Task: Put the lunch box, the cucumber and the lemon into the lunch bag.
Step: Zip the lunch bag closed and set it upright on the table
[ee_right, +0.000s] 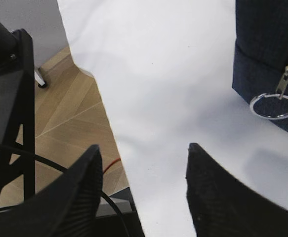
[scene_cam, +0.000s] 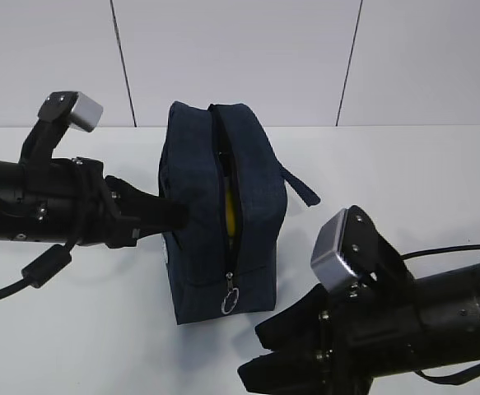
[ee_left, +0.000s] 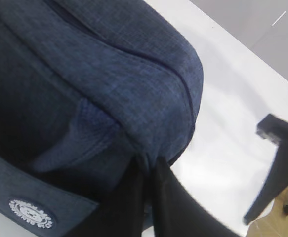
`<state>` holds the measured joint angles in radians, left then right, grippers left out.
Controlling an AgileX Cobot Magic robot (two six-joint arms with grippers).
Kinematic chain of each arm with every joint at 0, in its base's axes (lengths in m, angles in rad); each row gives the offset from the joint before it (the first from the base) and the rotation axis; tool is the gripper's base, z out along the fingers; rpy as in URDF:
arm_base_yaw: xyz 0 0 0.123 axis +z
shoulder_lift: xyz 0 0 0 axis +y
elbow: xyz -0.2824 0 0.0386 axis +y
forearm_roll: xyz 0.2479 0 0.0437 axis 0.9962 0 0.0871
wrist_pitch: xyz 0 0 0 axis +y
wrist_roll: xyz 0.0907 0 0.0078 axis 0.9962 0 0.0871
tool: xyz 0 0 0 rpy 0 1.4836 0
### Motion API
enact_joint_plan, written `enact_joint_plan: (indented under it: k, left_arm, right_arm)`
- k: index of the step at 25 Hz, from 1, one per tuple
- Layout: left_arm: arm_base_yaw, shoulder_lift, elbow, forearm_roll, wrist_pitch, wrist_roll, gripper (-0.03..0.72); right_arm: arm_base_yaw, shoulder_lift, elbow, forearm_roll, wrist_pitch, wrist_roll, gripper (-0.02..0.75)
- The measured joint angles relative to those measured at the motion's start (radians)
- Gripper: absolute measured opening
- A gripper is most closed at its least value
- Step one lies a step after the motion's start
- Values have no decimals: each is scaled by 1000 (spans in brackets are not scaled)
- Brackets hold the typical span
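The navy lunch bag (scene_cam: 252, 164) stands upright mid-table, its zipper part open along the top and front. A yellow thing, the lemon (scene_cam: 231, 216) by its colour, shows through the gap. The metal ring pull (scene_cam: 230, 301) hangs low on the front and also shows in the right wrist view (ee_right: 273, 105). My left gripper (scene_cam: 180, 216) is shut on the fabric of the bag's left side; the pinch shows in the left wrist view (ee_left: 146, 165) above the round white logo (ee_left: 30, 214). My right gripper (ee_right: 144, 146) is open and empty, low at the front right (scene_cam: 260, 354). The lunch box and cucumber are out of view.
A strap handle (scene_cam: 301, 185) sticks out above the white table (scene_cam: 404, 181) right of the bag. The right wrist view shows the table's edge, with wooden floor (ee_right: 69, 118) and a black frame (ee_right: 10, 98) beyond it. A grey wall (scene_cam: 240, 49) stands behind the table.
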<state>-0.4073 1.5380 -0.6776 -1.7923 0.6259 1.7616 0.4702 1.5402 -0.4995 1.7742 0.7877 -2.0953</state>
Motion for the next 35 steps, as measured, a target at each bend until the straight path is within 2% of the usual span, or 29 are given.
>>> enact_joint_plan:
  k: [6,15,22,35]
  left_arm:
    - [0,0,0,0,2,0,-4]
    - [0,0,0,0,4,0,-4]
    - [0,0,0,0,20,0,-4]
    - [0,3,0,3,102,-21,-4]
  right_arm:
    - [0,145,-61,0,46,-39,410]
    - [0,199,-147,1,60,-60,410]
    - [0,199,-154,2,-94,-81,410]
    - [0,200,-179,5,-184,-136,409]
